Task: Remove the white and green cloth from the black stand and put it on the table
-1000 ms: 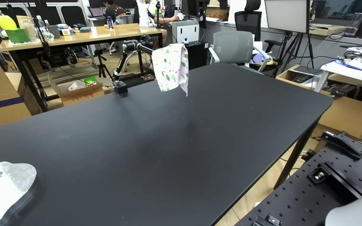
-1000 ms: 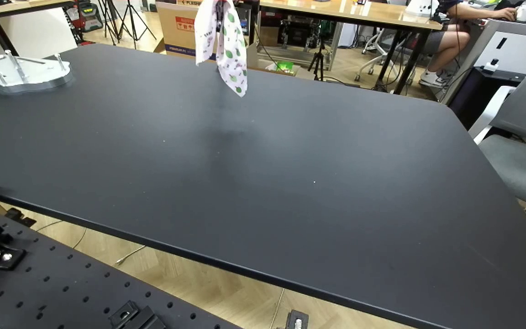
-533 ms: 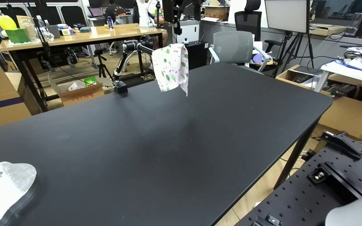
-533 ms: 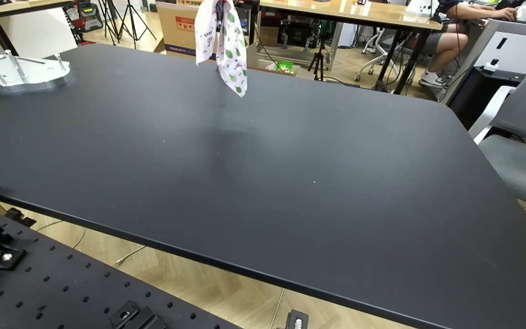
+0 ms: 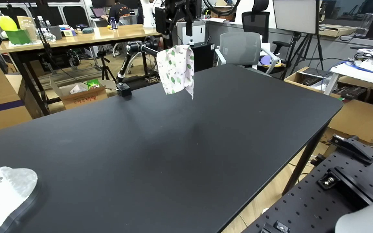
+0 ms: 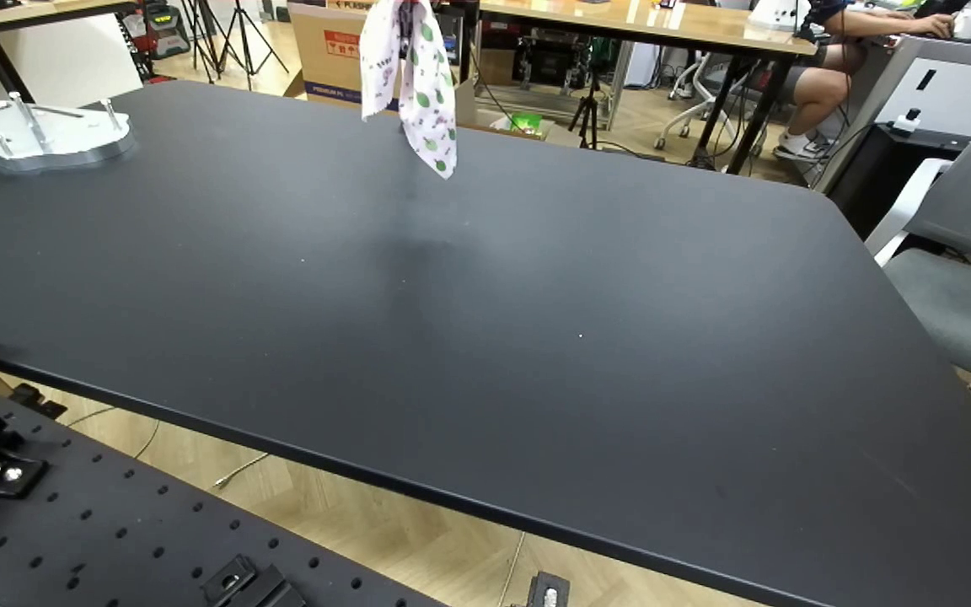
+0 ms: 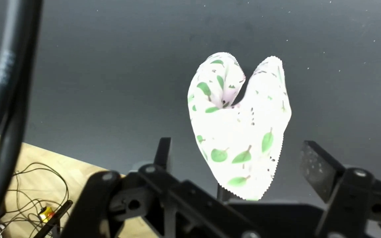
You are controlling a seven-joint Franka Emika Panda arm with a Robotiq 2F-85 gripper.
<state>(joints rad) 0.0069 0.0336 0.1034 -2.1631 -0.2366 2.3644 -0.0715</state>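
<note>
A white, green-leaf-printed cloth (image 7: pixel 240 129) is hanging below jaws standing wide apart in the wrist view; an exterior view alone is clearly revealing its black, jointed stand (image 5: pixel 134 48) on the black bench (image 5: pixel 180 155).

Lab, with an office feel. Perforated mounting plate (image 6: pixel 140 523) alongside the table (image 6: pixel 620 421); small tripod (image 5: pixel 103 61), mesh chair (image 5: pixel 240 48), open carton (image 5: pixel 84 99) beyond.

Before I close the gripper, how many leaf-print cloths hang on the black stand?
1: the white and green leaf-print cloth, draped over the end of the black stand, above the table. Another tucked beneath it could be hidden.
</note>
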